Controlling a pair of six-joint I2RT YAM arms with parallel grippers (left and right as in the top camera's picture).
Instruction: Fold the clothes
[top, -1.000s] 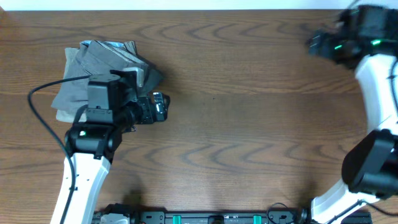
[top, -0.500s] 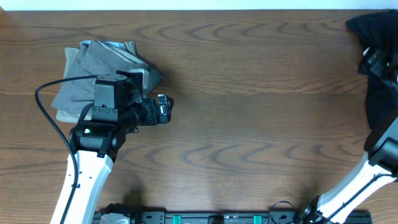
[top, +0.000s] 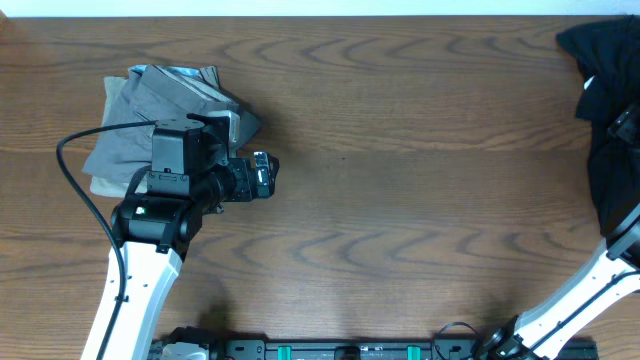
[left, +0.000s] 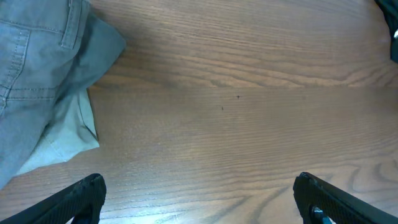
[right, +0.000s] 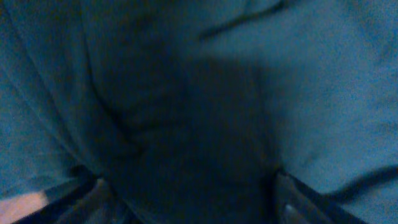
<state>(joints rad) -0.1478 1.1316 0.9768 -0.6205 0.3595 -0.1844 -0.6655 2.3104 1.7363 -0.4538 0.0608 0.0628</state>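
A pile of folded grey clothes (top: 150, 100) lies at the table's far left, with a pale cloth under it; it also shows in the left wrist view (left: 37, 62). My left gripper (top: 258, 176) hovers just right of the pile, open and empty, over bare wood (left: 199, 199). A dark crumpled garment (top: 600, 50) lies at the far right edge. My right gripper (right: 193, 193) is pressed into this dark cloth (right: 205, 93), its fingers spread wide with cloth between them. In the overhead view the right gripper is hidden in the garment.
The brown wooden table (top: 400, 200) stretches between the pile and the dark garment. The left arm's black cable (top: 70, 170) loops out to the left. The right arm's white link (top: 600, 285) runs along the right edge.
The right arm swung from the back right out to the right edge and down into the dark garment. The left gripper shifted slightly right. Little moved in the last half second.
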